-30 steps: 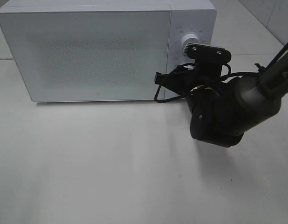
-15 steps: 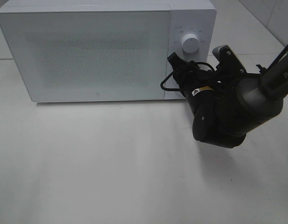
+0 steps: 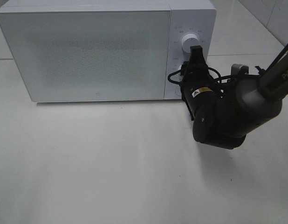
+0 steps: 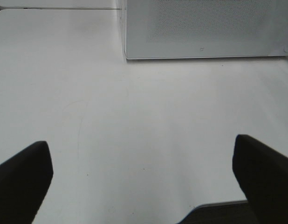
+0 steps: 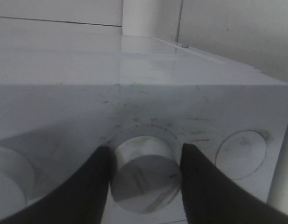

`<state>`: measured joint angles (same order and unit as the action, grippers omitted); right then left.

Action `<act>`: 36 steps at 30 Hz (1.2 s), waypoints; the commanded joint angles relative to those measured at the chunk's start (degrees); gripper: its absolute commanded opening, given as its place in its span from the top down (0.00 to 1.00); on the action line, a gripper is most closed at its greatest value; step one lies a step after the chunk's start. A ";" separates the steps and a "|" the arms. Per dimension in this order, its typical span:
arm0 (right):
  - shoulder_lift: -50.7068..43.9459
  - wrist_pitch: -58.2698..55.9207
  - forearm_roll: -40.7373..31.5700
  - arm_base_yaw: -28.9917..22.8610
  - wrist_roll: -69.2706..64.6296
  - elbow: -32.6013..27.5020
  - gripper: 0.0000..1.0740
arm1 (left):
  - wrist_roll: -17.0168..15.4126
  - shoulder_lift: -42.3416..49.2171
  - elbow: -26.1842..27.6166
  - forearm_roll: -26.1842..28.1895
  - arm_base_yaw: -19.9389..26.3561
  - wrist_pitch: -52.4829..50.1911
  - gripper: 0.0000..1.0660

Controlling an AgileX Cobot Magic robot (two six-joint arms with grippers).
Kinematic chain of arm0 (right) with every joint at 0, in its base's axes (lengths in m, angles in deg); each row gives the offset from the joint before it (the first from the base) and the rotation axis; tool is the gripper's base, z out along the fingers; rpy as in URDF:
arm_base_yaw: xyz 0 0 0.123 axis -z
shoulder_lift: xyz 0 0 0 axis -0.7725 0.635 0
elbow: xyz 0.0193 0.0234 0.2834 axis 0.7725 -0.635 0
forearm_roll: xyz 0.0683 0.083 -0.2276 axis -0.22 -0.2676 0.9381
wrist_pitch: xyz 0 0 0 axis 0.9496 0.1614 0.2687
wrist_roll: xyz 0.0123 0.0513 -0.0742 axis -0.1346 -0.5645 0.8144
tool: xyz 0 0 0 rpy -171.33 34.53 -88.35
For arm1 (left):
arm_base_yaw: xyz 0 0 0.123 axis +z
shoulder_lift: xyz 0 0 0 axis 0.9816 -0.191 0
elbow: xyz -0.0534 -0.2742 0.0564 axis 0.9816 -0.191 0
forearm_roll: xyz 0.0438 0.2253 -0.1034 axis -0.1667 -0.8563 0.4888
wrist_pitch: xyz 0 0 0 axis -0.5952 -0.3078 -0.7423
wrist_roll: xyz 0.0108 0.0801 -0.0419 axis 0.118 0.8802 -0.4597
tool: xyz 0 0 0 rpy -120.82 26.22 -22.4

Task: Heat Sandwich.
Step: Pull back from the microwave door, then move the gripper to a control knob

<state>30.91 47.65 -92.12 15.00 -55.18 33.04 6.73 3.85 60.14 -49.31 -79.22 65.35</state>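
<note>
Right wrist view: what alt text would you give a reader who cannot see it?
Two black fingers of the right gripper clasp a white round plastic dial on the front panel of a white box-shaped microwave oven, seen close up.

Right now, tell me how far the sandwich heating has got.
Done: the white box-shaped microwave is shut; no sandwich shows, so presumably it's inside. In hand: the right claw grips a white round dial. Remaining: finish setting the dial, let it heat. The left claw hangs open over the white table.

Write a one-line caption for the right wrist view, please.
Right gripper closed on a white dial on the front panel of the microwave.
</note>
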 commanded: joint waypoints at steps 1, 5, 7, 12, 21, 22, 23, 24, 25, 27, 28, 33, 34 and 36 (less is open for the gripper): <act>-1.09 7.62 6.65 -0.57 -10.37 1.09 0.82 | -0.17 1.38 -0.06 0.17 0.23 -0.34 0.08; -1.09 8.42 6.65 -0.57 -12.61 1.09 0.82 | -0.17 1.38 -0.06 0.17 0.23 -0.34 0.08; -1.09 8.82 6.65 -0.57 -15.99 1.09 0.82 | -0.17 1.38 -0.06 0.17 0.23 -0.34 0.08; -1.09 8.82 6.65 -0.57 -18.16 1.09 0.81 | -0.17 1.38 -0.06 0.17 0.23 -0.34 0.08; -1.09 8.77 6.82 -0.57 -16.33 1.09 0.79 | -0.17 1.38 -0.06 0.17 0.23 -0.34 0.08; -1.09 8.77 6.82 -0.57 -16.33 1.09 0.79 | -0.17 1.38 -0.06 0.17 0.23 -0.34 0.08; -1.09 8.77 6.82 -0.57 -15.99 1.09 0.78 | -0.17 1.38 -0.06 0.17 0.23 -0.34 0.08; -1.09 8.77 6.82 -0.57 -15.93 1.09 0.78 | -0.17 1.38 -0.06 0.17 0.23 -0.34 0.08; -1.09 8.77 6.82 -0.57 -15.93 1.09 0.77 | -0.17 1.38 -0.06 0.17 0.23 -0.34 0.08; -1.09 8.77 6.76 -0.57 -15.87 1.09 0.76 | -0.17 1.38 -0.06 0.17 0.23 -0.34 0.08; -1.09 8.77 6.65 -0.57 -15.87 1.09 0.75 | -0.17 1.38 -0.06 0.17 0.23 -0.34 0.08; -1.09 8.82 5.79 -0.57 -15.76 1.09 0.68 | -0.17 1.38 -0.06 0.17 0.23 -0.34 0.08; -1.09 8.82 5.79 -0.57 -15.76 1.09 0.68 | -0.17 1.38 -0.06 0.17 0.23 -0.34 0.08; -1.09 8.82 4.81 -0.57 -15.01 1.09 0.66 | -0.17 1.38 -0.06 0.17 0.23 -0.34 0.08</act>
<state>30.97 47.54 -92.41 15.00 -71.57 32.99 6.73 3.85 60.14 -49.31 -79.22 65.35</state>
